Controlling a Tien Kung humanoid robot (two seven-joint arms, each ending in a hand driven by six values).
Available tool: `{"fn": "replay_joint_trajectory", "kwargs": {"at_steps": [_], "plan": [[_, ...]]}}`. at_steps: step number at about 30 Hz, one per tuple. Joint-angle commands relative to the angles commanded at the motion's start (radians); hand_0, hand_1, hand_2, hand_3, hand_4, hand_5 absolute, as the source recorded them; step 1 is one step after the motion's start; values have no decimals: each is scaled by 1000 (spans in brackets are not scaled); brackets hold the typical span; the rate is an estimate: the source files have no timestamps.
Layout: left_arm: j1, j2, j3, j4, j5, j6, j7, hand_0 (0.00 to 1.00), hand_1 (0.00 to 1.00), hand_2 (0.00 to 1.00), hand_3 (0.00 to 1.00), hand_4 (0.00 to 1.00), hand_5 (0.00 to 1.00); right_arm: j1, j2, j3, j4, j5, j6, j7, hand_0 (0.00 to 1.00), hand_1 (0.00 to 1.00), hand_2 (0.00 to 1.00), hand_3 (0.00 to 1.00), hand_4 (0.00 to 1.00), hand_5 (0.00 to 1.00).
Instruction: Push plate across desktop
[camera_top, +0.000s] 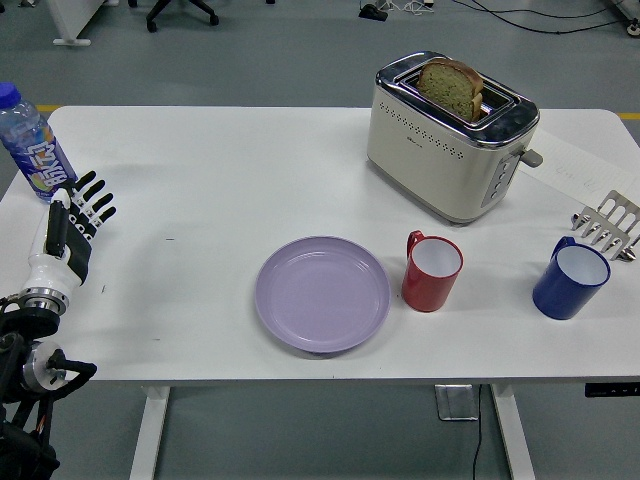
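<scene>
The lilac plate (322, 293) lies flat on the white table (220, 180), near the front edge and a little left of centre, empty, with its rim just beside a red mug (432, 271) on its right. Being flat and low, it offers no handle, so a sideways shove against the rim suits it better than a grasp, which fits a pushing task.

The left hand (72, 228) is over the left side of the table, about midway between front and back, well apart from the plate, with a broad stretch of bare table between them. Its fingers (93, 199) are straight and spread, pointing away from the robot, and they hold nothing; an open, flat hand like this is in my judgement a good shape for pressing against a rim. The right hand is out of view.

A drinks bottle (30, 143) stands upright at the far-left edge, just beyond the fingertips, so any sweep of that hand wants to stay clear of it. At the far right a toaster (450, 140) holds a slice of bread (450, 86), and a blue mug (571, 279) and a metal rack (606, 224) sit near the right edge.

The plate's present place would fit either an end of a push or a start, so which way it should travel cannot be settled; the clearest open run lies to its left and far side.
</scene>
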Motion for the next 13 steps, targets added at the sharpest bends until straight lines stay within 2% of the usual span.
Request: {"fn": "replay_joint_trajectory", "kwargs": {"at_steps": [13], "plan": [[8, 0, 7, -2, -3, -1, 1, 840, 865, 897, 877, 482, 998, -8, 0, 1, 0, -2, -1, -2, 608, 545, 635, 633, 139, 365]]}}
